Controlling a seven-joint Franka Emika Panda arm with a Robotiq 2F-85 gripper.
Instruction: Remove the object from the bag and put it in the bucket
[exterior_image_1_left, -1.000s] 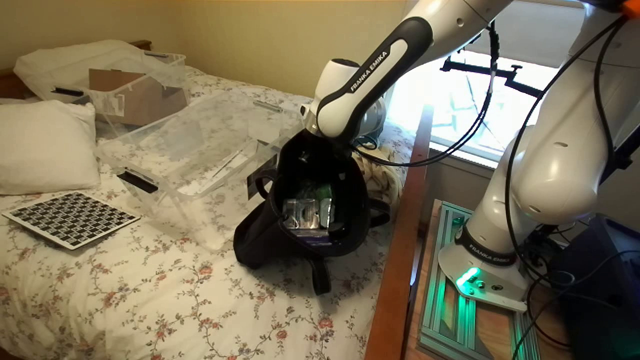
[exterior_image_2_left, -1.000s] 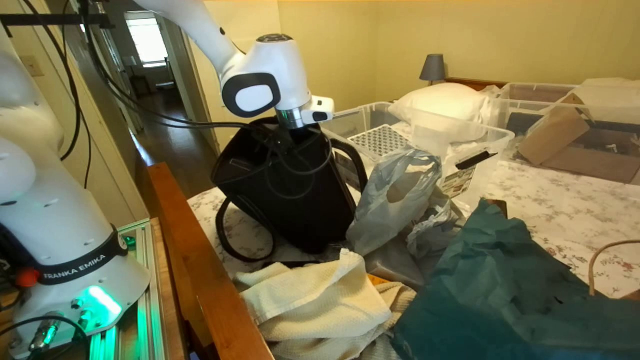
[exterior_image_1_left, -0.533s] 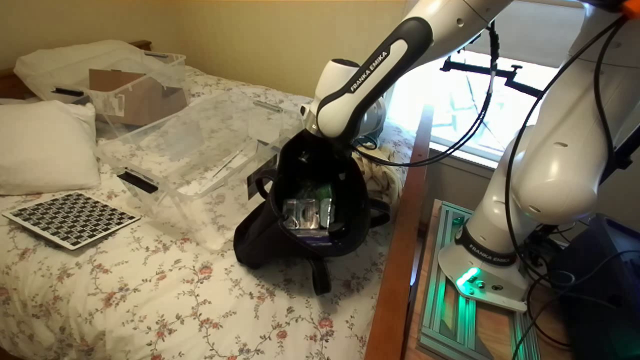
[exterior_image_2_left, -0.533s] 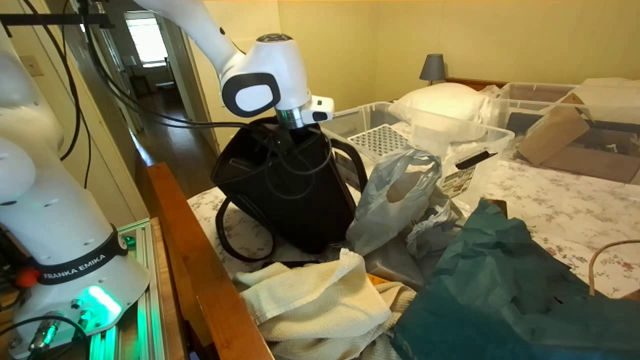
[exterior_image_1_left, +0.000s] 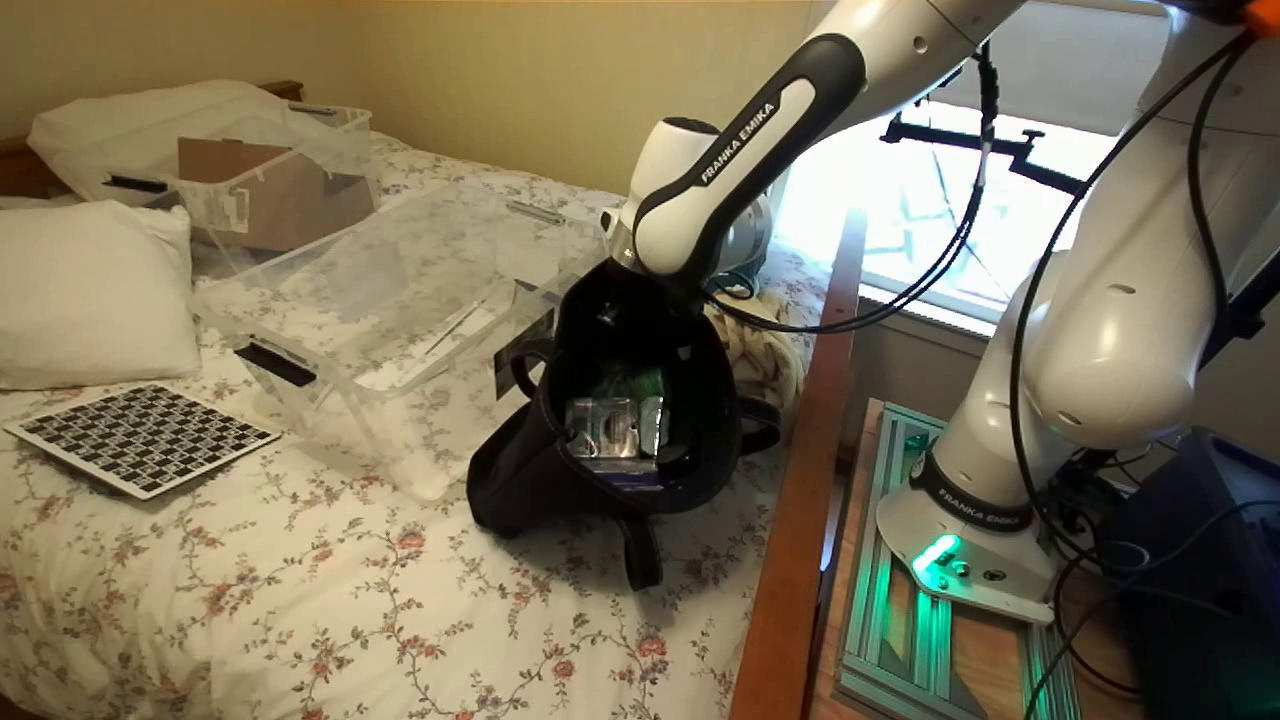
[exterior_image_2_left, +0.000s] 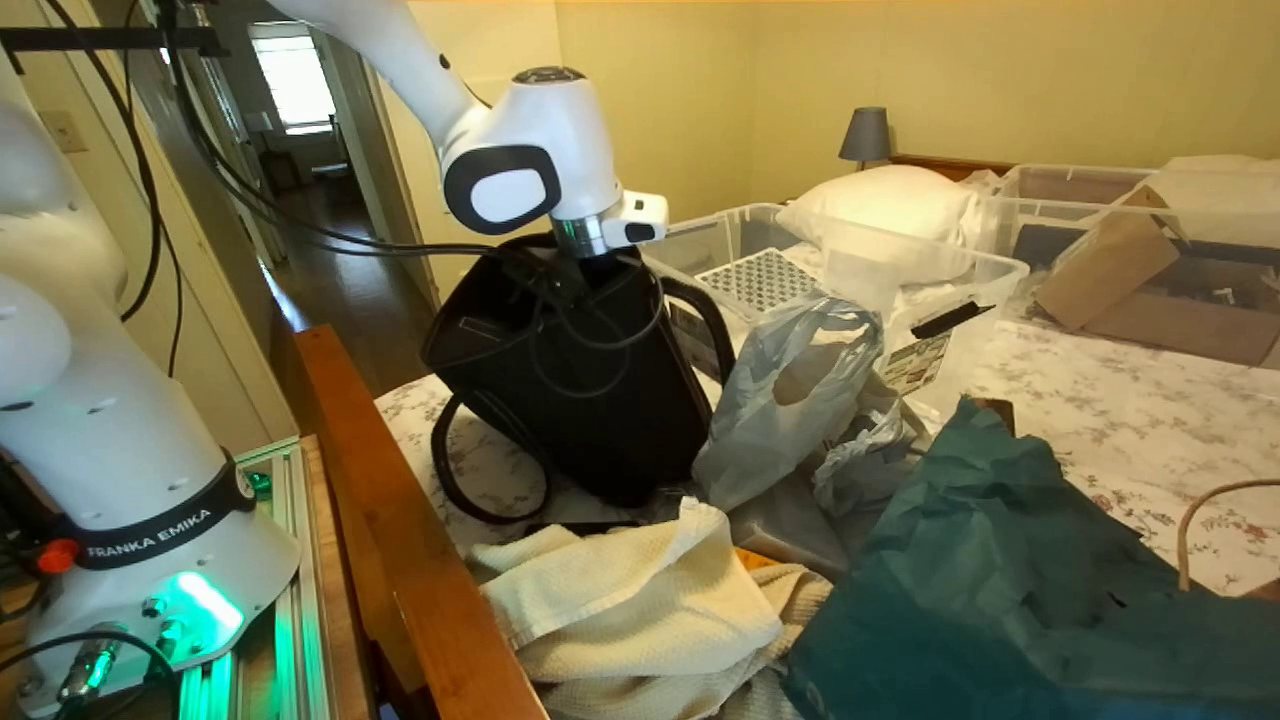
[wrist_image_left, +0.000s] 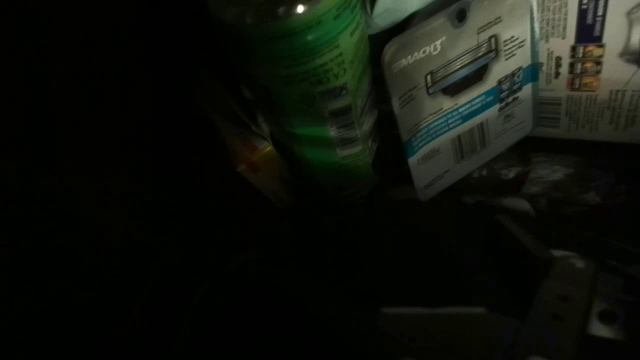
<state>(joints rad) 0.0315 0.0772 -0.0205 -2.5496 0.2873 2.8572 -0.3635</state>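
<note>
Still the end effector (wrist_image_left: 450, 255) reaches into the black bag (exterior_image_2_left: 610, 420) on the bed (exterior_image_1_left: 330, 600), jaws apart, it seems, in the dark wrist view; ahead are a green bottle (wrist_image_left: 320, 100) and Mach3 package (wrist_image_left: 465, 100). Beside the bag sits a clear bin (exterior_image_1_left: 445, 395). Both exterior views match a second ago.

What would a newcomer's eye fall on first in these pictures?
Probably the white robot arm, its end in the mouth of the black bag on the flowered bed. The green light at the arm's base also stands out. In the dark wrist view, a green container shows, with a MACH3 package to its right.
</note>
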